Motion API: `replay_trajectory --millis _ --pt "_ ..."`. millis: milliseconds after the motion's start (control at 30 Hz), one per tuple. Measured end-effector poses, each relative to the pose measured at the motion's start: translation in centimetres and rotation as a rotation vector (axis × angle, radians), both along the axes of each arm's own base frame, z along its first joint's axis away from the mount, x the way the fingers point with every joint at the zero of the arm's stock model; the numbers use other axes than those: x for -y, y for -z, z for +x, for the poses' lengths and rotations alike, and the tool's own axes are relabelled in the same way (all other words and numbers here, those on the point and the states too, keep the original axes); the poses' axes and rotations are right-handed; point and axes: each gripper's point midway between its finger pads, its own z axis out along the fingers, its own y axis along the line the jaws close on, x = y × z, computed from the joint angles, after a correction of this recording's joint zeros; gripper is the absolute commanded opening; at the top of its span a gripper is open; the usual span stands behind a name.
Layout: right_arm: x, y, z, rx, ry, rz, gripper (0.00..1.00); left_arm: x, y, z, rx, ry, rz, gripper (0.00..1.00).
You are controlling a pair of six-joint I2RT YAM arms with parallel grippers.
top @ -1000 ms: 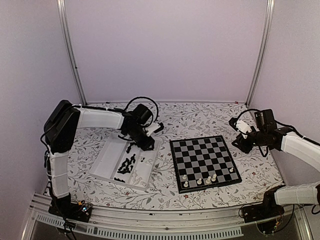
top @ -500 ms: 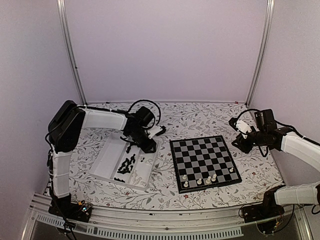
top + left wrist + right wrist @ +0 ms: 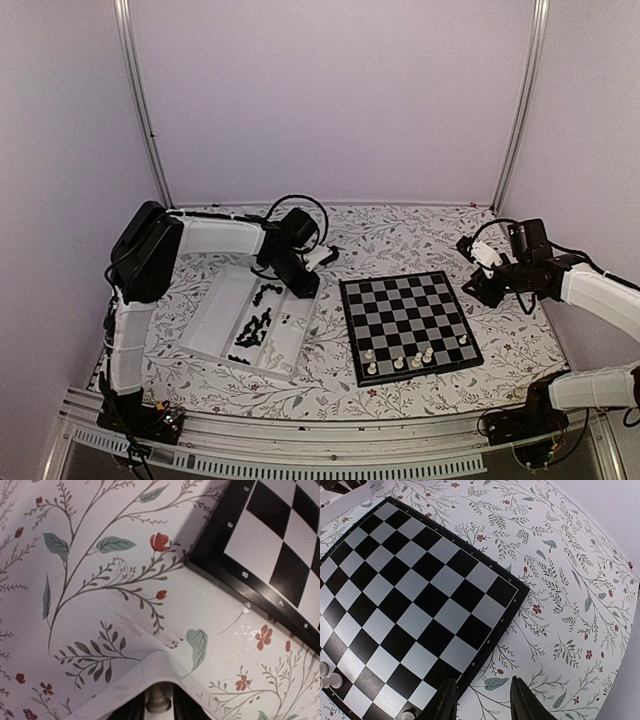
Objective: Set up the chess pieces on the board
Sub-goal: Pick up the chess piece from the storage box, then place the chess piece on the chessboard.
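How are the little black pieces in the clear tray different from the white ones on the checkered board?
The black pieces are dark and lie jumbled in a heap in the tray. The white pieces are pale and stand upright, spaced out on the near squares of the board. There are more black pieces than white pieces showing. Both are tiny chess figures.
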Motion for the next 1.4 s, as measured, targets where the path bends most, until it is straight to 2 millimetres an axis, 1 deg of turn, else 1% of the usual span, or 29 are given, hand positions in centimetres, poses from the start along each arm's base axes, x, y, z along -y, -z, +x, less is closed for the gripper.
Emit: replay_trajectory --millis 100,300,567,767,900,1000,1033,1100,1133,1167,1200,1267,1333,1367,1400 --pt "0.0 0.1 -0.1 -0.003 0.0 0.0 0.38 -0.4 0.1 0.3 0.01 -0.021 0.028 0.25" --pt "-0.1 0.4 -0.1 -0.012 -0.003 0.001 0.38 -1.2 0.2 0.2 0.011 -0.053 0.067 0.26" --pt "-0.1 0.6 -0.1 -0.02 -0.003 -0.001 0.38 -1.7 0.3 0.1 0.011 -0.061 0.09 0.18" --pt "-0.1 0.6 -0.1 -0.02 -0.003 -0.001 0.37 -1.9 0.2 0.0 0.006 -0.061 0.094 0.06" --pt "-0.1 0.6 -0.1 -0.023 -0.004 0.005 0.37 -2.4 0.0 -0.5 -0.007 -0.06 0.108 0.04" --pt "-0.8 0.1 -0.4 -0.04 -0.024 0.035 0.36 -3.2 -0.3 -1.4 -0.022 -0.063 0.125 0.03" --pt "-1.1 -0.6 -0.2 -0.041 -0.036 0.049 0.36 -3.6 -0.6 -1.7 -0.022 -0.067 0.127 0.04" --pt "-1.8 -2.8 0.7 -0.024 -0.06 0.075 0.37 -4.1 -1.8 -2.2 -0.009 -0.08 0.116 0.05" --pt "-2.3 -4.7 1.7 0.002 -0.071 0.091 0.37 -4.2 -2.8 -2.3 0.004 -0.088 0.098 0.05" --pt "-2.7 -6.2 2.4 0.022 -0.081 0.106 0.37 -4.2 -4.0 -2.5 0.02 -0.095 0.073 0.06" --pt "-3.2 -8.3 3.4 0.057 -0.095 0.127 0.37 -4.0 -5.4 -2.6 0.042 -0.101 0.036 0.07" --pt "-4.6 -12.4 4.8 0.112 -0.137 0.19 0.37 -3.2 -8.3 -2.9 0.093 -0.104 -0.056 0.08" --pt "-6.0 -15.1 5.4 0.12 -0.183 0.263 0.37 -1.8 -11.4 -3.5 0.146 -0.091 -0.177 0.08" --pt "-6.9 -16.0 5.7 0.109 -0.209 0.304 0.37 -0.8 -12.8 -4.0 0.168 -0.075 -0.242 0.08" --pt "-7.7 -16.5 6.0 0.087 -0.233 0.345 0.37 0.3 -14.2 -4.6 0.186 -0.054 -0.302 0.08"
